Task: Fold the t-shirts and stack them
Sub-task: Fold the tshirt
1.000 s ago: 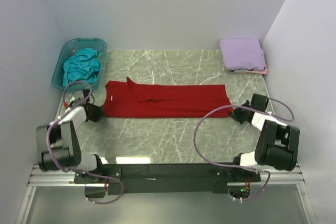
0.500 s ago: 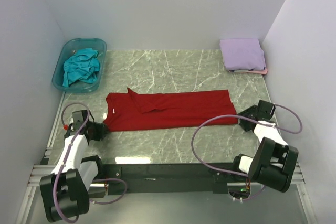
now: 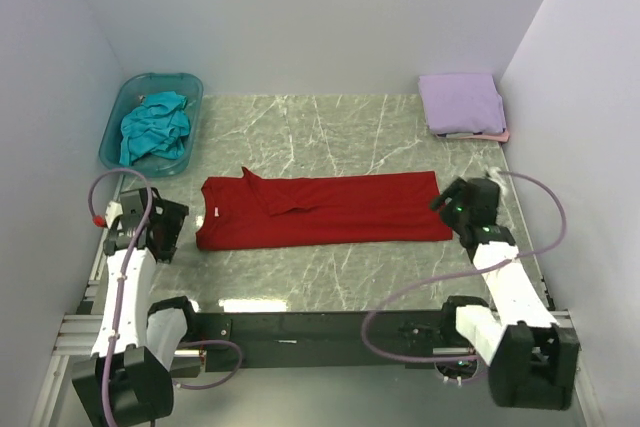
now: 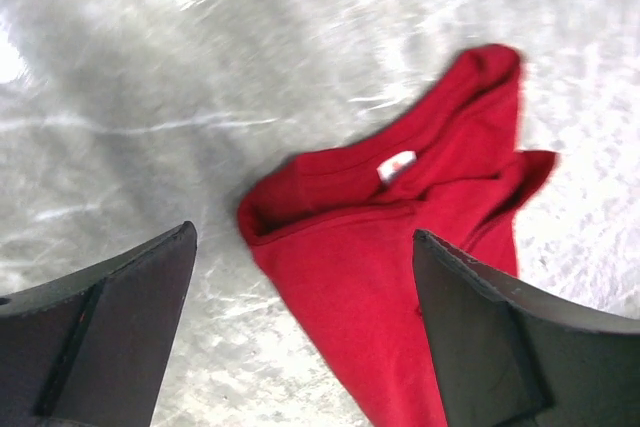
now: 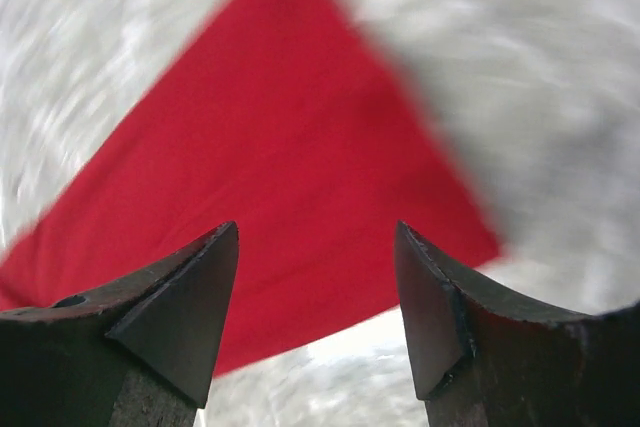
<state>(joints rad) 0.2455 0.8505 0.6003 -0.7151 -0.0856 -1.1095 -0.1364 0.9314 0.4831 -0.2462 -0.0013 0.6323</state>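
Lying flat on the marble table [image 3: 330, 272], the deep red t-shirt [image 3: 325, 210] forms a long strip running left to right, roughly midway between the near and far edges. Its collar end points to the left and its hem end to the right. A loose fold of cloth stands out at the far edge near the collar. In the left wrist view the collar opening faces the camera, and a small white label [image 4: 397, 165] shows inside it.

Left gripper [image 3: 168, 227]: positioned just beside the collar end, jaws spread wide, nothing between them. The left wrist view shows both dark fingers [image 4: 110, 317] apart, with the collar and bare table visible in the gap.

Right gripper [image 3: 448, 205]: positioned at the hem end, over the right edge of the strip, jaws spread, nothing pinched. The right wrist view is blurred; it shows a red corner of the shirt and bare table between the two fingers [image 5: 180, 317].

The teal t-shirt [image 3: 155, 127] lies crumpled inside the translucent blue-green tub [image 3: 150, 78] at the far left corner. The lavender t-shirt [image 3: 462, 102] sits folded at the far right corner, on top of the pale pink t-shirt [image 3: 497, 136], of which only a thin edge shows. Both are well apart from the red shirt
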